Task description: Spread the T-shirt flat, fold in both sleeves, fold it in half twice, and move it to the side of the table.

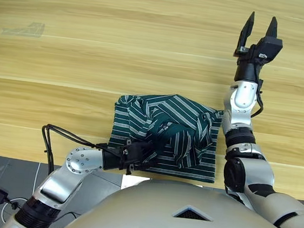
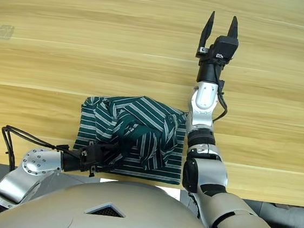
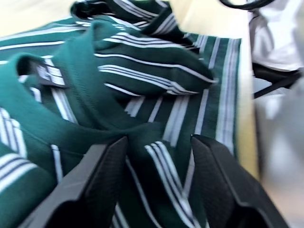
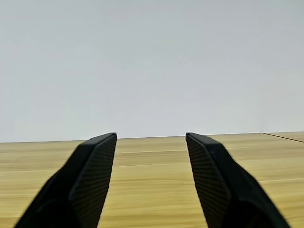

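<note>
- Your left gripper point(image 3: 159, 138), spread, straddles a rumpled fold of the T-shirt point(image 1: 189, 123) at the near edge of the table point(image 1: 92, 59).
- Your right gripper point(image 1: 263, 22): spread, empty, well apart.
- Spreading seems unfinished; pinch, then draw flat.

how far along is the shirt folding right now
Nothing looks finished: the T-shirt lies bunched and rumpled at the near edge of the table, not flat. In hand: the left gripper is at its near corner, fingers open astride a ridge of cloth; the right gripper is open and empty over bare wood. Left: spreading, sleeves, both halvings, moving aside.
</note>
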